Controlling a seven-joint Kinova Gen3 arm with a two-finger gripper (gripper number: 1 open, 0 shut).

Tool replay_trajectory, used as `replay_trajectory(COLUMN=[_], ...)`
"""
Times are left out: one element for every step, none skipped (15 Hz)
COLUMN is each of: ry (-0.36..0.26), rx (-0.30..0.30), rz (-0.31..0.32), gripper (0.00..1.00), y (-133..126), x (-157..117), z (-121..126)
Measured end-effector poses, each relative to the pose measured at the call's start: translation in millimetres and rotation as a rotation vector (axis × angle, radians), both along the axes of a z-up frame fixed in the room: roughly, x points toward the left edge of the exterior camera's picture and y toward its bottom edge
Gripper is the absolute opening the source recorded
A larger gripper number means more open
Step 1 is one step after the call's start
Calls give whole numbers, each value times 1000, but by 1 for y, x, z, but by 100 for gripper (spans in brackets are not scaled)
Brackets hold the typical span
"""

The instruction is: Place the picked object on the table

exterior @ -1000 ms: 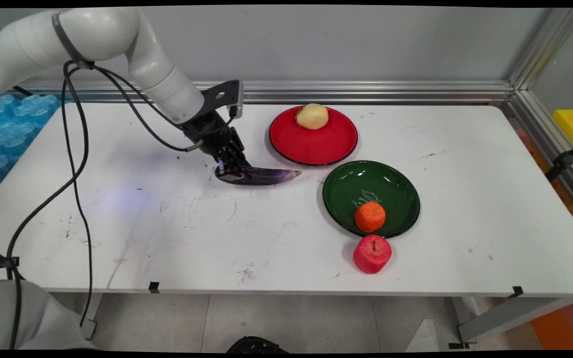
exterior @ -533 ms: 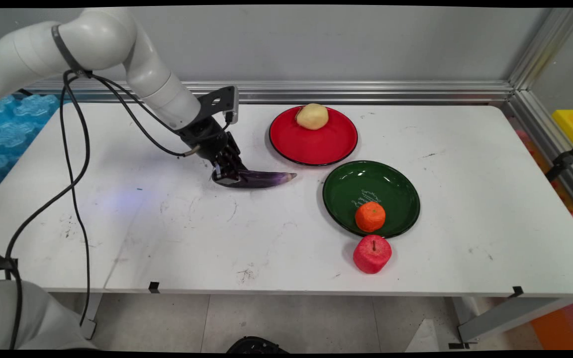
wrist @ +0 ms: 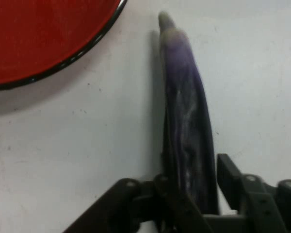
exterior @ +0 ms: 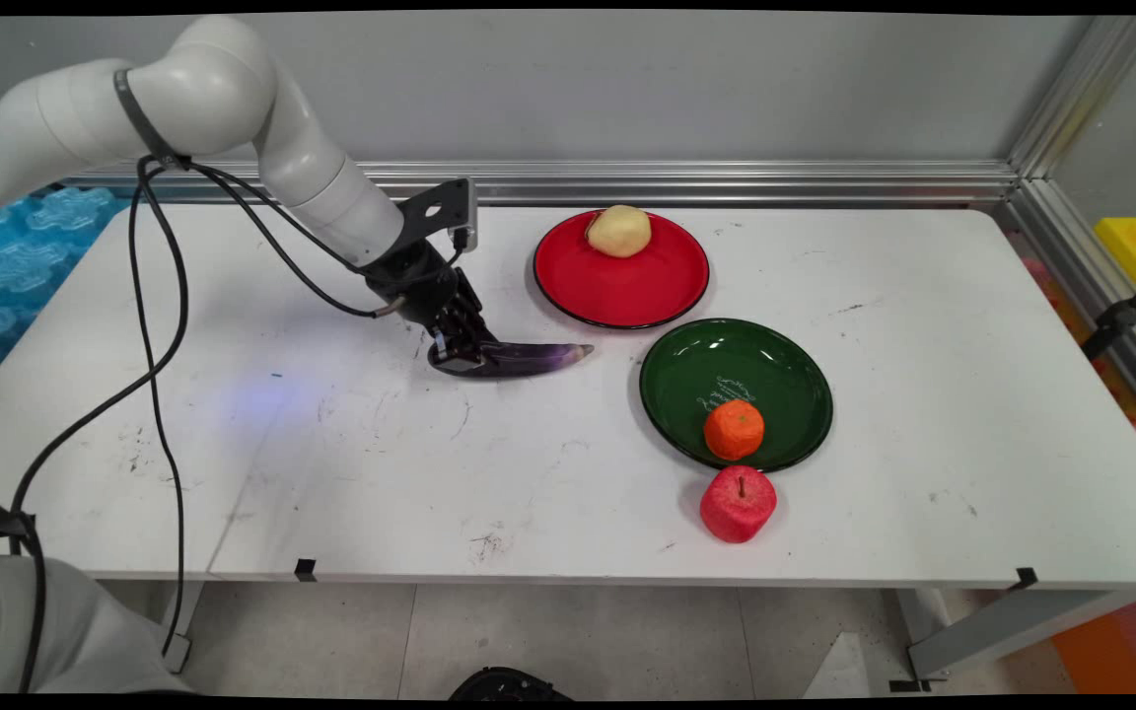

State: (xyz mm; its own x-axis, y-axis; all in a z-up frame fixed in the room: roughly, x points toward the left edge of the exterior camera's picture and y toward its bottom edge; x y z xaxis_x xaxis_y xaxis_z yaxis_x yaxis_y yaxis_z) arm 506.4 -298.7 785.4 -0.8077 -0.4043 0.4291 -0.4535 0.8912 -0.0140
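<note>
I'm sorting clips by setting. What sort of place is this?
Likely a robot lab test bench: a white table fenced by aluminium rails, with toy-like food on coloured plates and a cabled arm.

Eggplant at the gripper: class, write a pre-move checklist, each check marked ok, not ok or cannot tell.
1. Gripper at the eggplant's thick end: ok.
2. Fingers on both sides of the eggplant in the hand view: ok.
3. Firm grip: cannot tell.
4. Eggplant lifted off the table: cannot tell.
5. Eggplant tip apart from the red plate: ok.
6. Potato on the red plate, orange in the green plate, apple on the table beside it, all away from the gripper: ok.
</note>
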Motion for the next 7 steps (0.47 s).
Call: replay_trajectory(ry=[3,7,10,13,16,20,23], rx=[-1,-2,-3,-3,-3,-3,-2], rz=[2,5,7,9,13,18,23], gripper=[100,100,100,100,100,100,100], y=[0,-1,-1,-2,-2,-3,-3], x=[-1,-2,-3,-4,-5,-7,-8], z=[-1,-2,-2,-2,-2,0,2])
